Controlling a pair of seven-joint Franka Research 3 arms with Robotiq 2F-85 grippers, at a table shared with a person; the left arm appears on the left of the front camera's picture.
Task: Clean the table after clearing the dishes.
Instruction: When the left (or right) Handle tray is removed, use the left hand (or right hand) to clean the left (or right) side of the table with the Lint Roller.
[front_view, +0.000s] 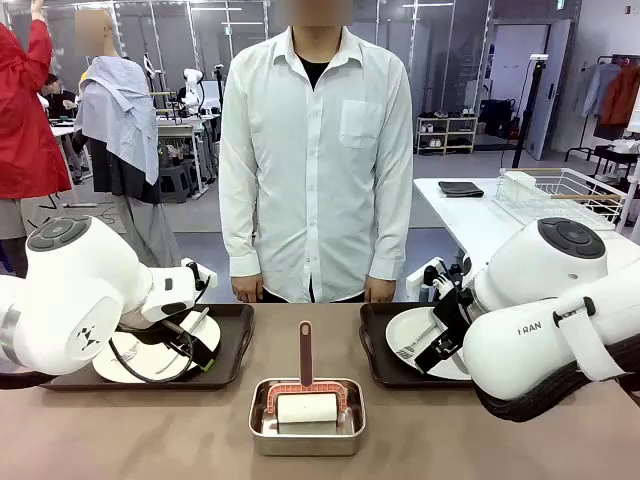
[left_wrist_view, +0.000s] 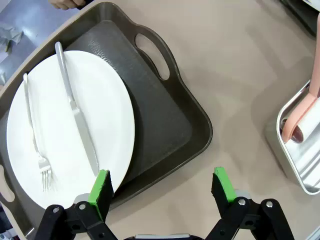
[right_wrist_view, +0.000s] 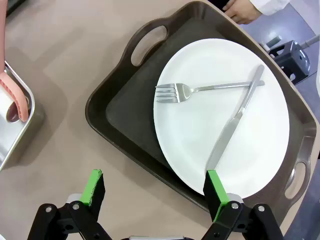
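On the taupe table stand two dark brown trays. The left tray holds a white plate with a fork and a knife side by side. My left gripper hangs open above that tray's near rim. On the right tray lies a white plate with a fork and a knife crossed at the handles. My right gripper is open over the near rim, holding nothing.
A small steel pan with a pink-handled roller sits between the trays near the front edge. A person stands at the far side, a hand by the right tray. A white table with a wire basket is at back right.
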